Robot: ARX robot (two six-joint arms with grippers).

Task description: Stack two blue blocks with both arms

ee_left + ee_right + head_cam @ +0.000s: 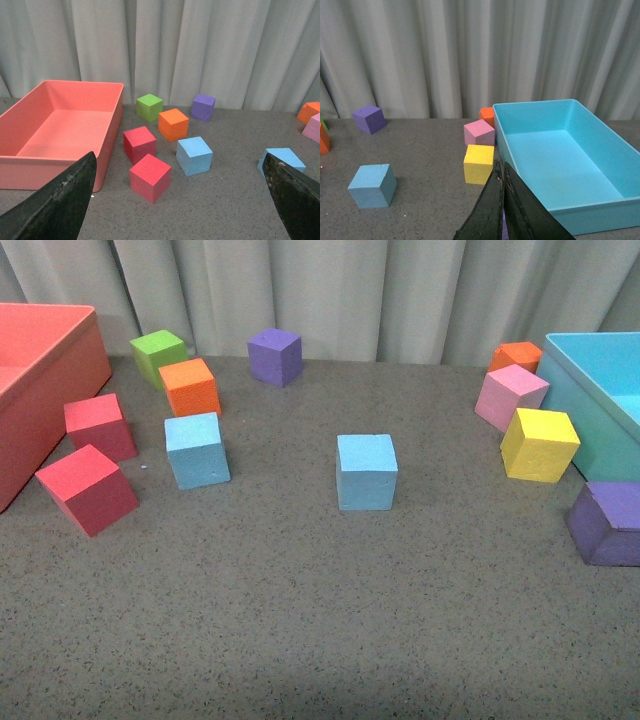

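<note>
Blue blocks [197, 449] [366, 471] sit apart outside red bin [50, 410] and turquoise bin [592, 390]; left pincer [178, 156] spread, right pincer [500, 169] clenched.

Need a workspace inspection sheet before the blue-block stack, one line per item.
Surface: grey speckled tabletop.
Job's things: left blue block and centre blue block, both on the tabletop, apart, unstacked.
Clutter: on the left, red bin, far red cube, near red cube, green cube, left orange cube, far purple cube. On the right, turquoise bin, right orange cube, pink cube, yellow cube, near purple cube.
Grippers: left claw open, empty; right claw shut, empty. Neither shows in the front view.
Cables: nothing seen.
Surroundings: pale curtain behind the table.
</note>
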